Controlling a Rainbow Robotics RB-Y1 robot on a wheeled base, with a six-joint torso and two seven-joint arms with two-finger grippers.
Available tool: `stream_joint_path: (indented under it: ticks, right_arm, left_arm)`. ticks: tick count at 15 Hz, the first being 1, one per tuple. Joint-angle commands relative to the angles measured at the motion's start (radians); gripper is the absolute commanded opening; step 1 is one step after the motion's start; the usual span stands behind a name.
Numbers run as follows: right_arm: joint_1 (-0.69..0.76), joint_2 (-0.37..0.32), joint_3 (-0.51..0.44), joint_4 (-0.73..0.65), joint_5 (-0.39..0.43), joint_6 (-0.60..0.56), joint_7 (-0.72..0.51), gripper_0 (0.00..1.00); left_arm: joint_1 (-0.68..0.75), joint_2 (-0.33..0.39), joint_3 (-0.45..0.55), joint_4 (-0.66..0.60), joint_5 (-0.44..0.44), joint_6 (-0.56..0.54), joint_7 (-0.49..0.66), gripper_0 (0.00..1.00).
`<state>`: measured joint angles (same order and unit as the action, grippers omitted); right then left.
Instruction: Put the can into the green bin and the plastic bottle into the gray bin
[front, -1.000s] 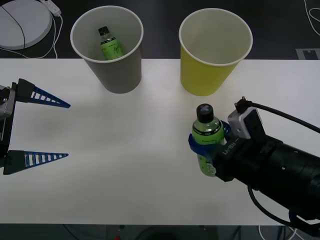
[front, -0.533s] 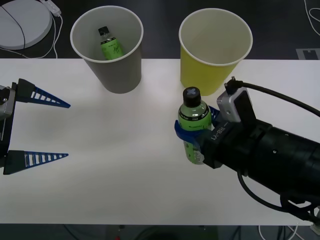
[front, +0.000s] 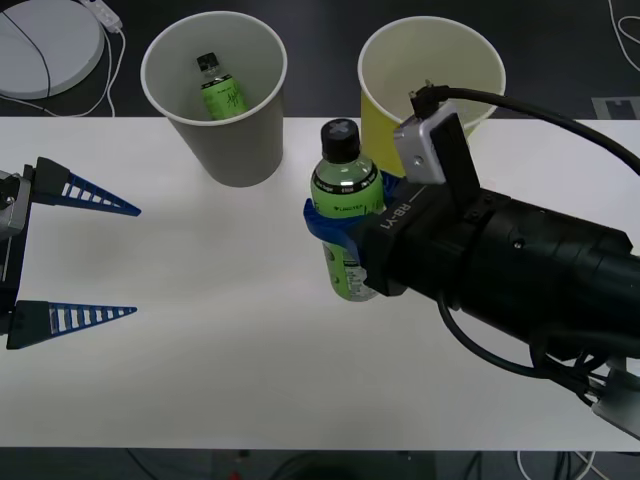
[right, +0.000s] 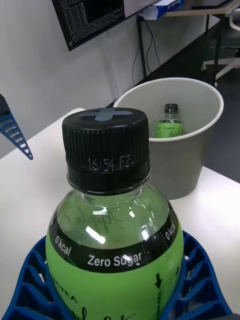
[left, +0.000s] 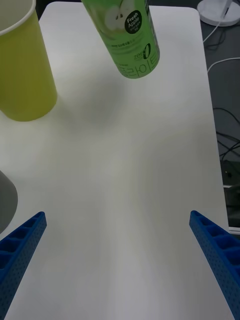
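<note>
The right gripper (front: 345, 225) is clenched around the plastic bottle (front: 346, 210), its blue ribbed fingers (right: 200, 290) wrapping the green label just below the shoulder. In the front view the bottle stands upright in that grip, in front of the gap between the two bins. The left wrist view adds what the others hide: the bottle's base (left: 131, 40) hangs clear of the white table (left: 130, 165), with a soft shadow on the surface beneath it, and the label carries a small black round mark. The right wrist view gives the near detail instead: the black screw cap (right: 106, 150) with printed digits, and a dark band reading "Zero Sugar" and "0 kcal".

The left gripper (front: 70, 250) hovers at the table's left edge, fingers spread wide and holding nothing.

Farther back, the gray bin (front: 228, 130) stands at the table's far edge, and a smaller green-labelled bottle (front: 218, 90) already lies inside it, which the right wrist view confirms. Beside it to the right stands the green bin (front: 410, 150), partly behind the right arm's camera housing. A white round device (front: 45, 45) lies beyond the table's far left corner.
</note>
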<state>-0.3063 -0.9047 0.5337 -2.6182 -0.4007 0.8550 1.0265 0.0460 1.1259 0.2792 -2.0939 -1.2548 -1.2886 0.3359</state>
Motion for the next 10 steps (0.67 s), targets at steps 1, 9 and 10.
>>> stream_joint_path:
  ticks: [1, 9, 10]
  right_arm:
    - [-0.094, 0.059, 0.0, 0.0, -0.04, 0.114, -0.006, 0.0]
    - [-0.33, 0.211, 0.002, 0.092, -0.109, 0.389, -0.026, 0.0]
    - [-0.356, 0.225, 0.005, 0.122, -0.11, 0.407, -0.028, 0.0]
  left_arm:
    - [0.0, 0.0, 0.0, 0.0, 0.0, 0.0, 0.0, 1.0]
    - [0.0, 0.0, 0.0, 0.0, 0.0, 0.0, 0.0, 1.0]
    - [0.0, 0.0, 0.0, 0.0, 0.0, 0.0, 0.0, 1.0]
